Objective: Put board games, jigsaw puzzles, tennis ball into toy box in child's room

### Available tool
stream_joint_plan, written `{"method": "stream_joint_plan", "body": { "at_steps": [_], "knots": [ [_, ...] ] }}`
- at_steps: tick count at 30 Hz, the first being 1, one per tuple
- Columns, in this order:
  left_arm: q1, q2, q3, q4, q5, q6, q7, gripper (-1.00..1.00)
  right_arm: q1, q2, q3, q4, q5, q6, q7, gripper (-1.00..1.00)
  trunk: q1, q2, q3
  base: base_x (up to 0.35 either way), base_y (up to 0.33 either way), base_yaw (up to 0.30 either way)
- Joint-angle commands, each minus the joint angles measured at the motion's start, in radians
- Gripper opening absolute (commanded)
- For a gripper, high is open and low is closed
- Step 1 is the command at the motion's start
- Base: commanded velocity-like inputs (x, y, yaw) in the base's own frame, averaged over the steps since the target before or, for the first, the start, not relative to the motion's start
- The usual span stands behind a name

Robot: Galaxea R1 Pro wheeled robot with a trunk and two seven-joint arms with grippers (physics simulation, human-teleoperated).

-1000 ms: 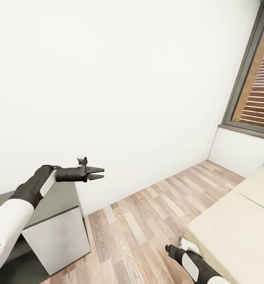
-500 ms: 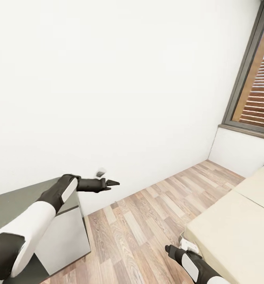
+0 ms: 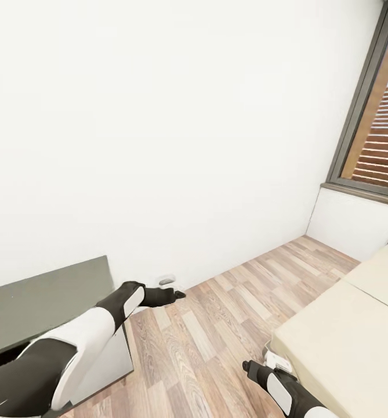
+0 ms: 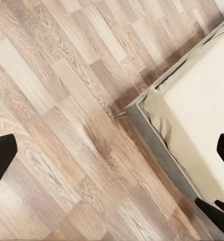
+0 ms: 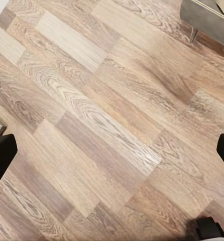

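At the far right of the head view lies the bed, its plain beige mattress bare on the part that shows, with no game boxes, puzzles, ball or toy box to be seen on it or anywhere else in these pictures. From the left wrist camera the bed's grey frame corner stands on the wood floor, with nothing between the two finger tips at the edges of that picture, so the left gripper looks open and empty; in the head view it hangs low, just past the near corner of the dark grey desk at the left. The right gripper sits low at the near edge beside the bed's near corner; its wrist camera looks down on bare floor with finger tips wide apart, so it too looks open and empty. A white wall fills the far side, and a dark-framed window stands at the far right. Judging from this, the robot is between stops. The risks are the left arm clipping the desk corner if the base turns left, and the right arm catching the bed frame if it rolls forward with the arm so low.
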Motion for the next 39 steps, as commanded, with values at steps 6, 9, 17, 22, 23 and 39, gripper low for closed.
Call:
{"method": "stream_joint_plan", "body": {
  "at_steps": [6,9,17,22,23,39],
  "knots": [
    [0.034,-0.034,-0.006,0.101,0.002,-0.123,0.156,1.00,0.000,0.000,0.000,-0.002,-0.005,0.006,-0.006,1.00,0.001,-0.002,-0.002,0.000,0.000,0.000],
    [0.078,-0.039,-0.007,0.113,0.002,-0.175,0.230,1.00,0.000,0.001,0.000,-0.002,-0.005,0.006,-0.006,1.00,0.001,-0.002,-0.002,0.000,0.000,0.000],
    [0.217,-0.048,-0.008,0.120,-0.002,-0.286,0.389,1.00,0.000,0.004,0.000,-0.002,-0.005,-0.001,-0.006,1.00,0.001,-0.002,-0.002,0.000,0.000,0.000],
    [0.302,-0.055,-0.009,0.120,-0.062,-0.324,0.425,1.00,0.000,0.009,0.000,0.000,-0.005,-0.006,-0.006,1.00,0.001,-0.002,-0.002,0.000,0.000,0.000],
    [0.311,-0.055,-0.009,0.120,-0.074,-0.327,0.426,1.00,0.000,0.009,0.000,0.000,-0.005,-0.006,-0.006,1.00,0.001,-0.002,-0.002,0.000,0.000,0.000],
    [0.551,-0.035,-0.011,0.123,-0.172,-0.519,0.432,1.00,0.000,0.047,0.099,0.043,-0.006,-0.006,-0.009,1.00,0.001,-0.002,-0.002,0.000,0.000,0.000]
  ]
}}
